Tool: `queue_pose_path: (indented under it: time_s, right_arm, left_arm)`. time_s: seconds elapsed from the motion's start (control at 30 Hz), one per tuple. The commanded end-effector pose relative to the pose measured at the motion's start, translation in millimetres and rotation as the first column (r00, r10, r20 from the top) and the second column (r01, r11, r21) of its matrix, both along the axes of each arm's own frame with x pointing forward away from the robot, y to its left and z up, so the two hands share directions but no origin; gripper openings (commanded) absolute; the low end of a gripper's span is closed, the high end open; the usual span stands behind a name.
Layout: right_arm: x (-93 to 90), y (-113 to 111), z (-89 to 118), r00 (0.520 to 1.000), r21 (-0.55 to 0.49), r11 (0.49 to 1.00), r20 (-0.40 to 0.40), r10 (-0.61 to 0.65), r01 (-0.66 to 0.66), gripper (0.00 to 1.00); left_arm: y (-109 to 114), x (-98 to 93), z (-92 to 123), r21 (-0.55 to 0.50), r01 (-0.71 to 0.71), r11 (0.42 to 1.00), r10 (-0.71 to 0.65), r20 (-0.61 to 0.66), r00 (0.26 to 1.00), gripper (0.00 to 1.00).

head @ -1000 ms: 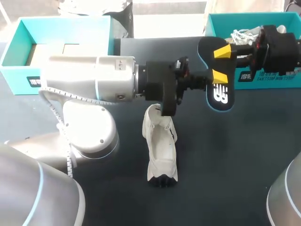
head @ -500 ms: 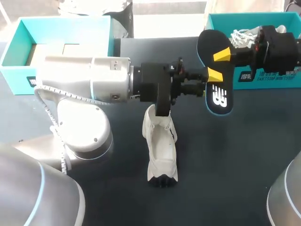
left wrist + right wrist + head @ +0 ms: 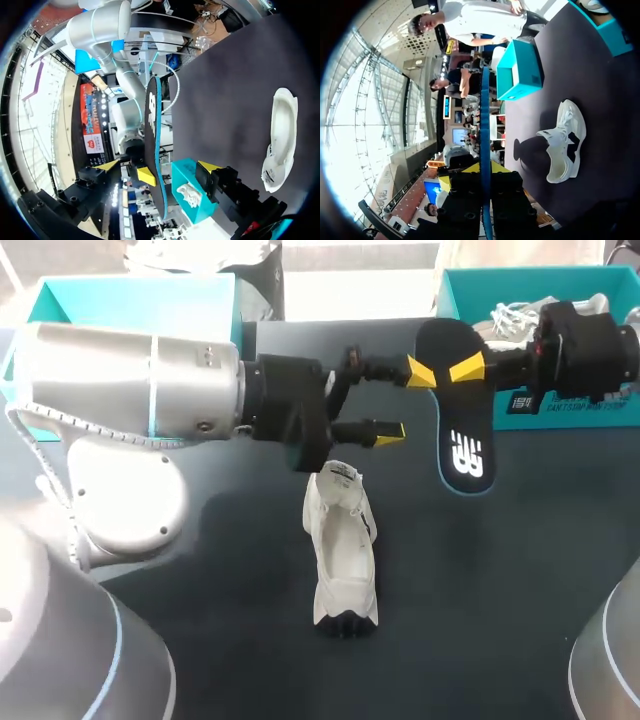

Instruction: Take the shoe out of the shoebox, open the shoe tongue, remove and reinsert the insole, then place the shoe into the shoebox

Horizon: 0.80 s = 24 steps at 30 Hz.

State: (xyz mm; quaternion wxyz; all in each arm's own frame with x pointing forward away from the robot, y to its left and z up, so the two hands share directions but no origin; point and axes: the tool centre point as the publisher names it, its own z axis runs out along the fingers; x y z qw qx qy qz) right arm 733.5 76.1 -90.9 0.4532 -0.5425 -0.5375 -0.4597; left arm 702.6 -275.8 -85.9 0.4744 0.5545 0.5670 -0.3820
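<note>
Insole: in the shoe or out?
Out. The right gripper holds the insole, apart from the white shoe lying on the table.

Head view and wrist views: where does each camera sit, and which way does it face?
Head view: above, behind the robot, looking down on the table; left gripper and right gripper show.
Left wrist view: on the left arm, facing the insole beyond its open fingers.
Right wrist view: on the right arm, looking along the insole it holds.
Both wrist views share insole and white shoe.
</note>
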Motion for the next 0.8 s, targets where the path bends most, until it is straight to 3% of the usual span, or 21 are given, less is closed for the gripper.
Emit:
queue_pose_path:
  time_s: [0.03, 0.6, 0.63, 0.67, 0.77, 0.8]
  right_arm:
    - [1.7, 2.7, -2.3, 1.0, -0.005, 1.0, -0.003, 0.003, -0.003, 0.0]
    - [0.2, 2.5, -8.4, 1.0, -0.006, 1.0, -0.018, 0.0, 0.0, 0.0]
    - [0.3, 2.7, -8.5, 1.0, -0.006, 1.0, -0.018, 0.001, -0.001, 0.0]
    - [0.4, 3.0, -8.6, 1.0, -0.006, 1.0, -0.019, 0.001, -0.001, 0.0]
    - [-0.2, 3.7, -9.0, 1.0, -0.005, 1.0, -0.02, 0.0, 0.0, 0.0]
    - [-0.9, 3.9, -9.7, 1.0, -0.004, 1.0, -0.021, 0.0, 0.0, 0.0]
  left_arm:
    - [-13.2, 14.3, 11.1, 0.487, -0.017, 0.873, 0.011, 0.014, 1.0, 1.0]
    - [-13.2, 14.3, 11.1, 0.487, -0.017, 0.873, 0.011, 0.014, 1.0, 1.0]
    - [-13.4, 16.3, 10.3, 0.538, -0.04, 0.842, 0.045, 0.003, 0.999, 1.0]
    - [-11.3, 16.3, 12.5, 0.525, -0.053, 0.849, 0.047, 0.024, 0.999, 1.0]
    - [-13.5, 19.7, 18.3, 0.648, -0.04, 0.76, 0.07, -0.02, 0.997, 1.0]
    - [-15.7, 22.2, 18.3, 0.712, -0.038, 0.701, 0.078, -0.023, 0.997, 1.0]
